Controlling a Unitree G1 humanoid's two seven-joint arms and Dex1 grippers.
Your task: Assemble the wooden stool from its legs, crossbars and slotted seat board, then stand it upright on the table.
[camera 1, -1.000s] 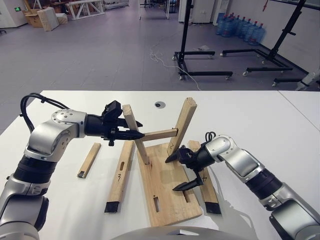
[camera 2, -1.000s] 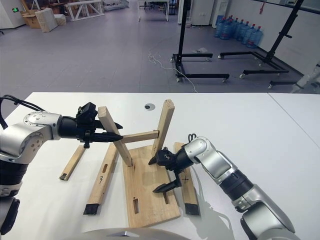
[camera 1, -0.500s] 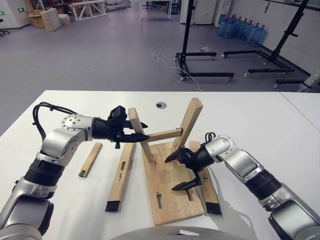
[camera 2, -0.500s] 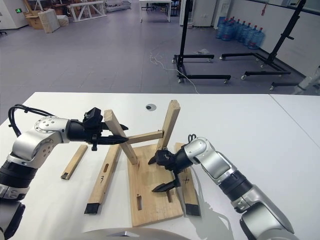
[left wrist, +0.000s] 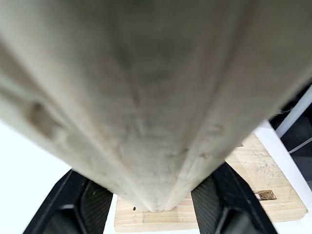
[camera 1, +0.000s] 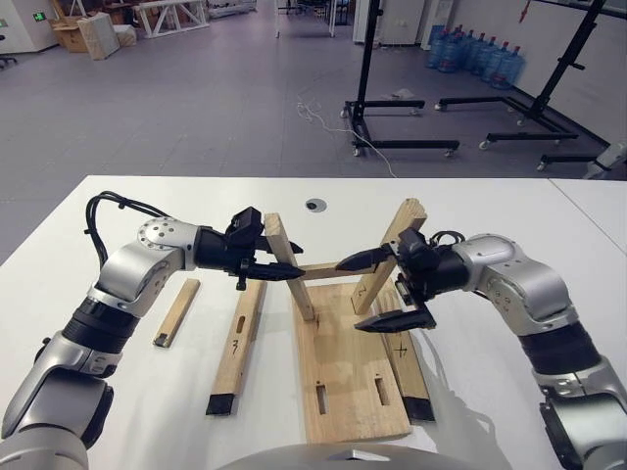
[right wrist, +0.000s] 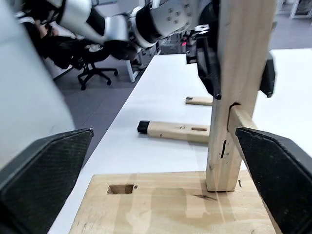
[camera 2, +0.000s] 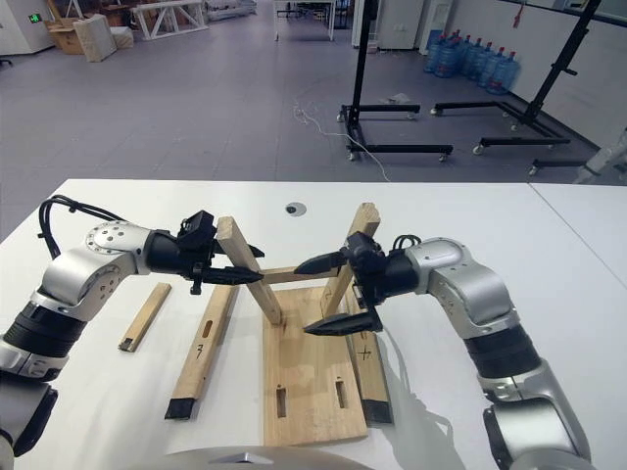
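one tilted leg (camera 1: 302, 297) gripped by left hand (camera 1: 291, 262), right hand (camera 1: 350, 296) wide, spare leg (camera 1: 235, 343) beside seat board (camera 1: 353, 392)

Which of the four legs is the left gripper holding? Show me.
The tilted leg standing on the board's left half; the left gripper is shut on it. The other standing leg is ungripped, and two others lie flat.

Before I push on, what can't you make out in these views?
Left wrist view: the left leg, held in the left gripper, hides the crossbar.
Eye views: the right gripper, open, crosses the right leg, hiding its crossbar joint.
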